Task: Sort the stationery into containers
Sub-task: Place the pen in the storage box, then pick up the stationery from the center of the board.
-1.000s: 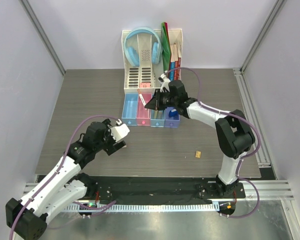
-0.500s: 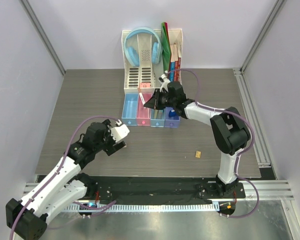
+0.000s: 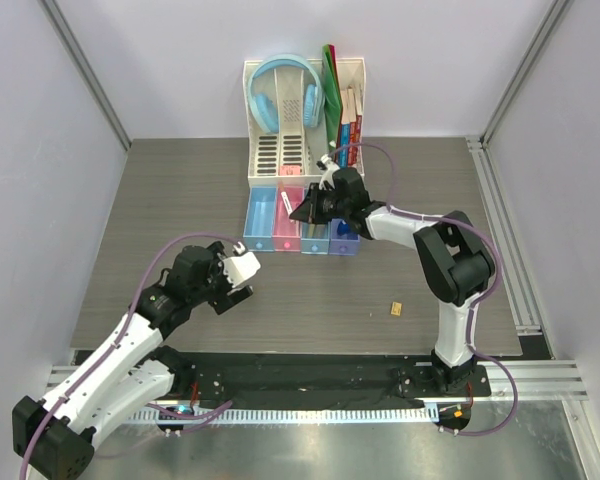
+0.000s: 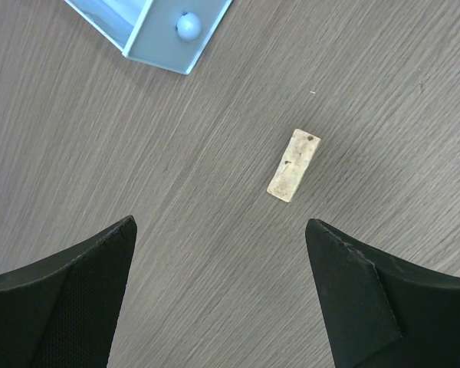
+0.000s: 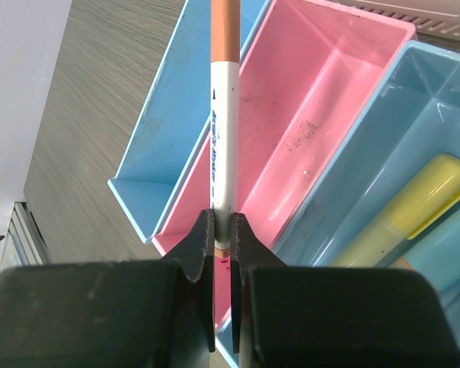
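My right gripper (image 3: 305, 210) is shut on the white marker with brownish cap (image 5: 224, 115). It holds the marker over the pink bin (image 5: 314, 115). The light-blue bin (image 5: 433, 92) holds a yellow highlighter (image 5: 414, 215). In the top view the row runs blue (image 3: 259, 220), pink (image 3: 287, 228), light blue (image 3: 315, 238), purple-blue (image 3: 345, 240). A tan block (image 3: 394, 308) lies on the table at the front right and a whitish one shows in the left wrist view (image 4: 294, 165). My left gripper (image 3: 242, 272) is open and empty, low over the table (image 4: 222, 284).
The tall white slotted organiser (image 3: 278, 152) stands behind the bins with light-blue headphones (image 3: 283, 95) and upright books (image 3: 345, 110). A bin corner with a round knob (image 4: 188, 24) shows in the left wrist view. Metal rails run along the table's right edge (image 3: 500, 230).
My right gripper has gone down a little over the bins with the marker in it. The left arm has barely moved.
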{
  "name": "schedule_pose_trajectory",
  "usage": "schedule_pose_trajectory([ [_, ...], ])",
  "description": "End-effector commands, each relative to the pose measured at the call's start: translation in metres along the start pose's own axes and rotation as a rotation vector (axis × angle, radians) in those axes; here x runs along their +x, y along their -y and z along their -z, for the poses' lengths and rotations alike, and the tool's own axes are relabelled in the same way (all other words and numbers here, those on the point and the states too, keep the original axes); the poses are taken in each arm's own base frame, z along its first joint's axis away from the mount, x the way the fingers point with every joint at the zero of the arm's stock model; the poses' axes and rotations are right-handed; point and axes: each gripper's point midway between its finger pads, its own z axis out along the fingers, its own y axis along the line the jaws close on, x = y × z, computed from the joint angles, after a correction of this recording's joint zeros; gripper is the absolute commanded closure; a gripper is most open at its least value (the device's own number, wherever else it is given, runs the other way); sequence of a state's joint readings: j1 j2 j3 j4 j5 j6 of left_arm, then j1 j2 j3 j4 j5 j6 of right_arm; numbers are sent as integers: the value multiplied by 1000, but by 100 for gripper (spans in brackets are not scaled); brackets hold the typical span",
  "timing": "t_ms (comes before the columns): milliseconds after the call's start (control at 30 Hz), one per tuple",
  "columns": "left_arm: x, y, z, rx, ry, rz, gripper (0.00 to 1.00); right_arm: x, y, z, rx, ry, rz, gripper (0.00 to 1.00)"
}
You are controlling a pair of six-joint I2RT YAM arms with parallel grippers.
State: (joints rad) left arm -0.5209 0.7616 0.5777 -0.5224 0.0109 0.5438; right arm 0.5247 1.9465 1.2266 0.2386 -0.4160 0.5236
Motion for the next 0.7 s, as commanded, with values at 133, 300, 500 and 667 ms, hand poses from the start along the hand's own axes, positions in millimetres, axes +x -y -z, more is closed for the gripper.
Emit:
schedule_pose_trajectory([
  [133, 1, 5, -3, 26, 13, -8, 10, 1, 0, -7, -3, 5, 52, 84],
  [300, 3, 9, -6, 45, 15, -14, 10, 1, -3, -7, 0, -4, 65, 66],
  [500, 6, 20, -14, 93, 11, -18, 10, -3, -8, -2, 2, -1, 90, 61],
  [667, 7, 25, -20, 119, 21, -35, 9, -24, -25, 12, -6, 11, 170, 60],
])
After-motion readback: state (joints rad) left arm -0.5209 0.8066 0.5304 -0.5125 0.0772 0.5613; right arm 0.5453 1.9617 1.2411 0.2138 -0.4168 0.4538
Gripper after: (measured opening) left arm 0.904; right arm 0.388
